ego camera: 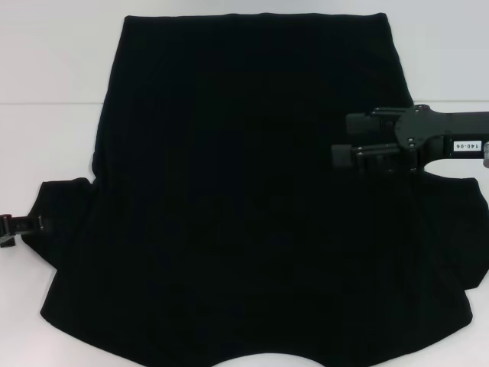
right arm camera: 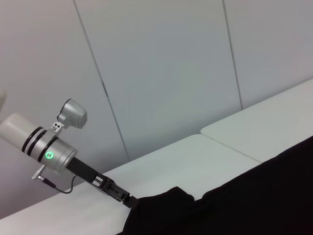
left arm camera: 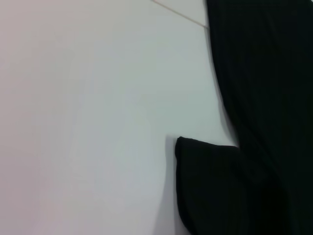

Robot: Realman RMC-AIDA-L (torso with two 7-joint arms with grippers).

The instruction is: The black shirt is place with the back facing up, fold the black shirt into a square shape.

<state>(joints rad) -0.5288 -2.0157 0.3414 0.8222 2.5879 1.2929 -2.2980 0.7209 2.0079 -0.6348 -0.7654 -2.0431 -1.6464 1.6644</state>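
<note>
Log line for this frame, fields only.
shirt: black shirt spread flat on white table, unfolded | left gripper: at left sleeve tip | right gripper: over shirt's right side, open, holding nothing

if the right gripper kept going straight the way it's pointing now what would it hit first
The right gripper points toward the robot's left, across the black shirt. Its line looks free above the fabric as far as the head view shows. If it is low, it would meet the shirt first; its height is unclear.

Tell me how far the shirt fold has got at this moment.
Barely started. The black shirt lies spread flat on the white table, no "FREE!" lettering showing, no fold made. In hand: the left gripper is at the left sleeve's tip; the right gripper is above the shirt's right side, holding nothing. All folding into a square remains.
</note>
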